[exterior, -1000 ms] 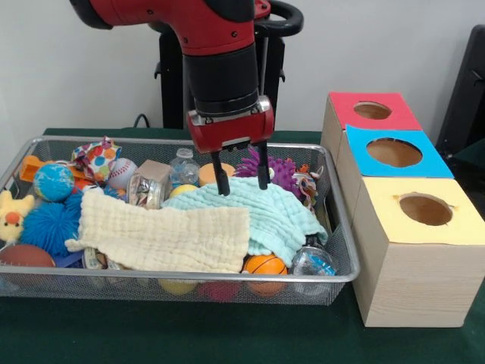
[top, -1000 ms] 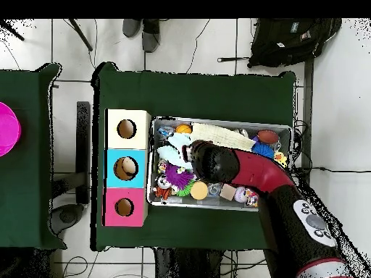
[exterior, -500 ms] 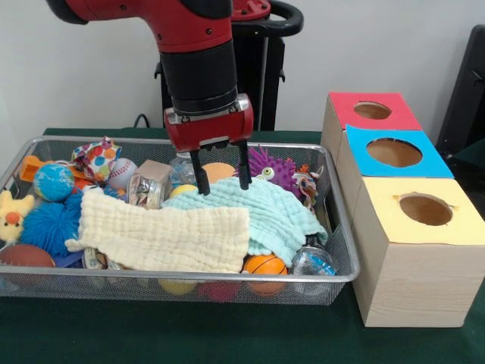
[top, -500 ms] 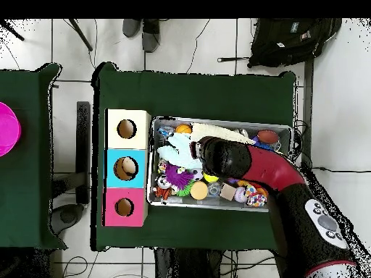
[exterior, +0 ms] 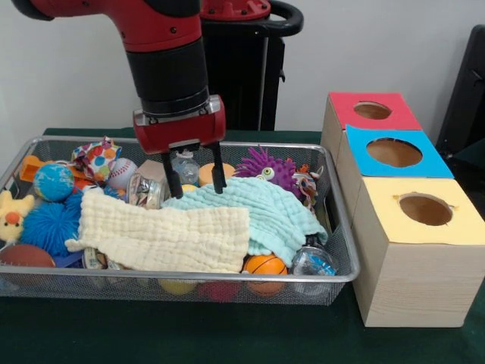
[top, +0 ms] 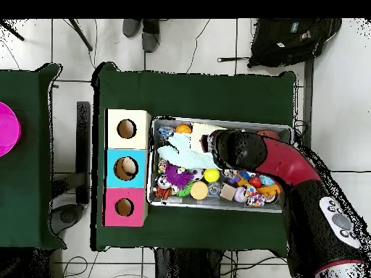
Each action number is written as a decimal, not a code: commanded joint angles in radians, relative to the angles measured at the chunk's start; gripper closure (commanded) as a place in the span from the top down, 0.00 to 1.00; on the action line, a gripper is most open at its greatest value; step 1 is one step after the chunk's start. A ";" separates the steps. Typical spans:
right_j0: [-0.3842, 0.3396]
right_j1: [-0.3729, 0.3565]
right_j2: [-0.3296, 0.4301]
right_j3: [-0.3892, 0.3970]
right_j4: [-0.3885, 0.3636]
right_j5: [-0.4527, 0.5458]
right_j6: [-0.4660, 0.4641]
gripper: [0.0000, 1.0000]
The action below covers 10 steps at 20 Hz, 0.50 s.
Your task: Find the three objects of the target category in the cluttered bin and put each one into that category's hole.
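My gripper (exterior: pixel 195 189) hangs open and empty inside the wire bin (exterior: pixel 337 277), its fingertips just above the left edge of a mint cloth (exterior: pixel 261 212). A cream cloth (exterior: pixel 163 239) lies in front of it and covers the toys beneath. Behind the fingers are a clear bottle (exterior: pixel 182 165) and an orange ball (exterior: pixel 203 173). A purple spiky toy (exterior: pixel 261 167) sits to the right, and a small basketball (exterior: pixel 265 265) lies at the front. In the overhead view the arm (top: pixel 243 148) hides the gripper, with a yellow ball (top: pixel 211 175) beside it.
Three wooden boxes stand right of the bin, with a red-topped hole (exterior: pixel 372 111), a blue-topped hole (exterior: pixel 394 152) and a yellow-topped hole (exterior: pixel 426 209). On the bin's left are a baseball (exterior: pixel 121 173), a globe ball (exterior: pixel 53 182), a blue fuzzy ball (exterior: pixel 49 224) and a yellow chick (exterior: pixel 9 216).
In the front view the gripper has moved left across the bin, from over the mint cloth's middle to its left edge. It has stayed open and empty, and the cloths have not shifted.
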<state>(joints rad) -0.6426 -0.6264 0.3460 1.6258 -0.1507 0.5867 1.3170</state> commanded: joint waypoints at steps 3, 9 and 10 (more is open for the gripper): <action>-0.030 0.069 0.024 -0.129 -0.011 0.164 -0.012 1.00; -0.035 0.087 0.026 -0.177 -0.025 0.197 -0.029 1.00; -0.035 0.090 0.025 -0.184 -0.028 0.198 -0.031 1.00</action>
<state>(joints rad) -0.6572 -0.5879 0.3462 1.5263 -0.1535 0.6691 1.3170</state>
